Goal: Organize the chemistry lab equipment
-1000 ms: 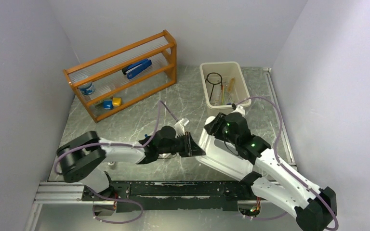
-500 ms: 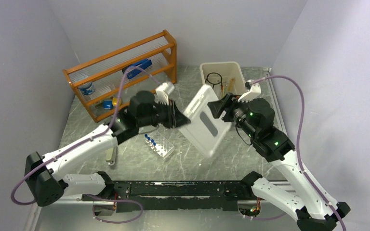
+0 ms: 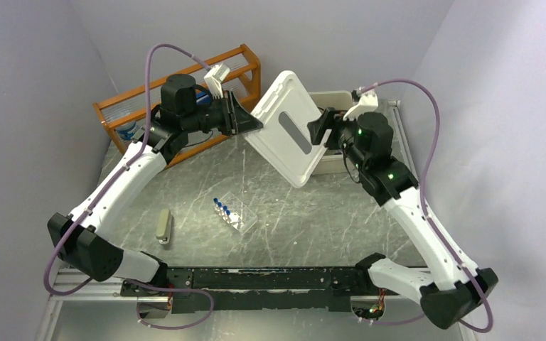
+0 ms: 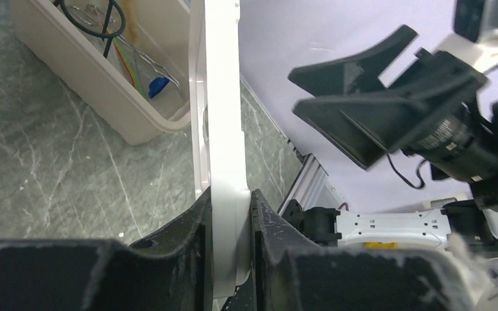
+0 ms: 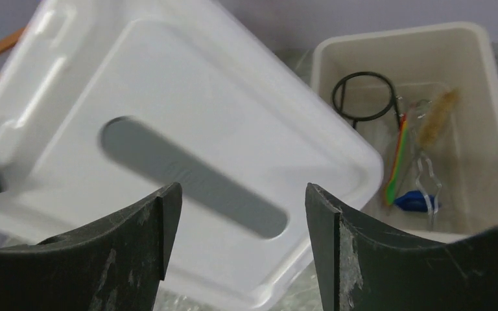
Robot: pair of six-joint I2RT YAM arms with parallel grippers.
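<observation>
A: While the white lid [image 3: 288, 128] is held mid-air, edge pinched in the narrow left gripper [image 4: 231, 202], what is needed?
B: It should likely be levelled and squared over the beige bin [image 5: 395, 34], then lowered flat; right gripper [image 5: 238, 194] is part open by the lid's free edge, nothing held, likely to grip it too
A: Materials?
B: Lid: smooth rigid plastic, rounded corners, grey oblong recess. Black wire ring stand [image 5: 363, 74] is seen inside the bin. Clear tube rack [image 3: 236, 219] with blue-capped tubes [image 3: 220, 207] is seen on the marbled worktop [image 3: 313, 213], well apart

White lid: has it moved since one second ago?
Yes. The white lid, held by the left gripper, has gone up and back, toward the beige bin.
</observation>
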